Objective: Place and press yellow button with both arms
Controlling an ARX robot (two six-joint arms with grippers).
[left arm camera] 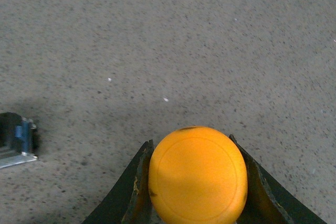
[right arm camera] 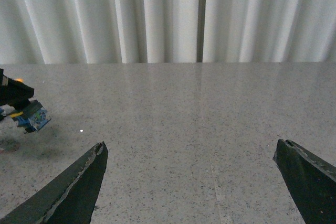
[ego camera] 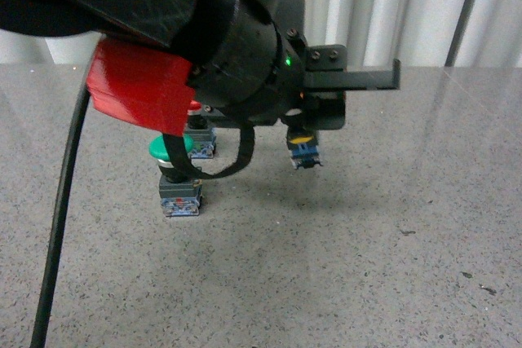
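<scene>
My left gripper (ego camera: 302, 129) is shut on the yellow button (ego camera: 303, 151) and holds it tilted a little above the grey stone table (ego camera: 367, 234). In the left wrist view the round yellow cap (left arm camera: 198, 176) fills the gap between the two black fingers (left arm camera: 137, 182) of the left gripper (left arm camera: 190, 141). My right gripper (right arm camera: 191, 166) is open and empty over bare table. Its view shows the yellow button's blue base (right arm camera: 32, 118) at the far left edge, hanging from the left gripper (right arm camera: 11, 95).
A green-capped button (ego camera: 171, 149) stands on the table left of the yellow one. A red-capped button (ego camera: 199, 134) stands just behind it, mostly hidden by the arm. Another button's base (left arm camera: 16, 140) shows at the left wrist view's edge. White curtains (ego camera: 383, 6) hang behind the table.
</scene>
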